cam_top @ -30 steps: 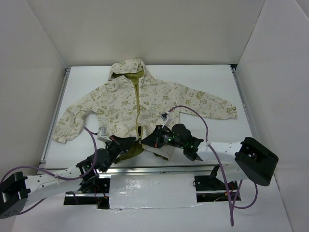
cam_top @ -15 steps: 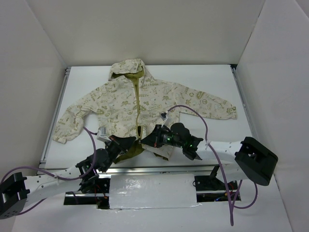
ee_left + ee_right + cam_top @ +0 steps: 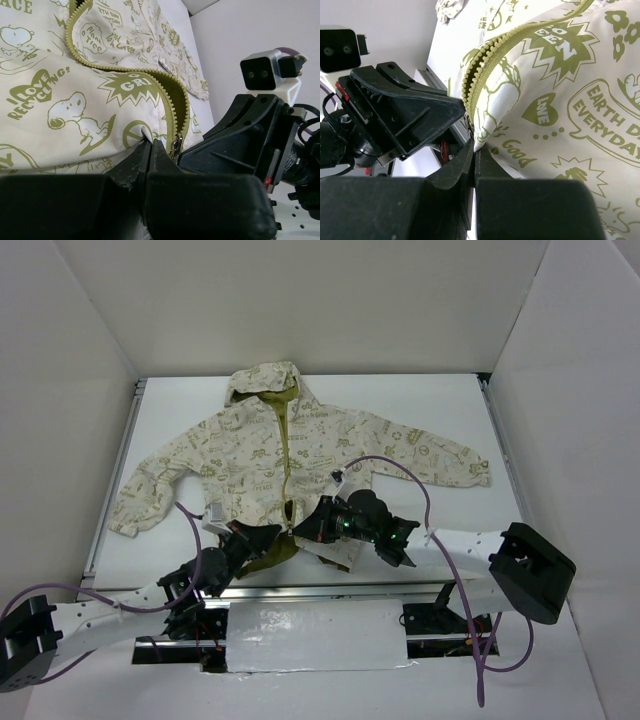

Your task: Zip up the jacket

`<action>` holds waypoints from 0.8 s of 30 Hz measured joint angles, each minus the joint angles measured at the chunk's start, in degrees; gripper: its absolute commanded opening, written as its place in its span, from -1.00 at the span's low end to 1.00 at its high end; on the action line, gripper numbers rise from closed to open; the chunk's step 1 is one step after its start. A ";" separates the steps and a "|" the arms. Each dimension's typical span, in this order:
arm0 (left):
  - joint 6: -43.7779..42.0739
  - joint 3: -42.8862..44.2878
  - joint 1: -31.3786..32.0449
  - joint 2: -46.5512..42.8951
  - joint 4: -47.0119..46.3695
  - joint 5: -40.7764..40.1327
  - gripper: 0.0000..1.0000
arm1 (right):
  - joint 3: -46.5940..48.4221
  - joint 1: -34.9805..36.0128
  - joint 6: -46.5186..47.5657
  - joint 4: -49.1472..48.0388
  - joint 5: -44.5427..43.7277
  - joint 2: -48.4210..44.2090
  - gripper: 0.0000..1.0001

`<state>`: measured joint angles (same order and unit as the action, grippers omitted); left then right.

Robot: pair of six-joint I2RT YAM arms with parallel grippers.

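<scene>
The cream jacket with olive print lies spread on the white table, hood far, hem near me. Its olive zipper runs down the middle and gapes open at the hem. My left gripper is shut on the left front panel's hem corner, just left of the zipper teeth and the metal slider. My right gripper is shut on the right panel's hem corner beside the teeth. The two grippers almost touch at the zipper's bottom end.
White walls enclose the table on three sides. A metal rail runs along the near edge by the arm bases. The right arm's purple cable arcs over the jacket's right front. The sleeves spread left and right.
The right gripper has edged slightly left toward the zipper's bottom. The left arm and the jacket have barely moved.
</scene>
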<state>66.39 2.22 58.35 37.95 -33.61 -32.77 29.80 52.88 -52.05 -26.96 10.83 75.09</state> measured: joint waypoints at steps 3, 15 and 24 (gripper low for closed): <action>-0.39 0.00 0.17 0.48 -0.13 0.02 -1.00 | 0.31 0.00 -0.20 0.55 -0.09 0.00 -1.00; -4.63 0.00 0.33 -0.17 -6.05 1.95 -1.00 | 0.31 -0.13 1.22 0.42 0.59 -0.81 -1.00; -10.49 0.00 0.35 -1.46 -8.35 6.27 -1.00 | -1.66 -2.75 6.43 -1.07 3.72 -3.87 -1.00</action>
<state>55.90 2.22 58.70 36.49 -41.95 -26.50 28.14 50.13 -45.63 -28.03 14.55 71.22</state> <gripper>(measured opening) 0.092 0.016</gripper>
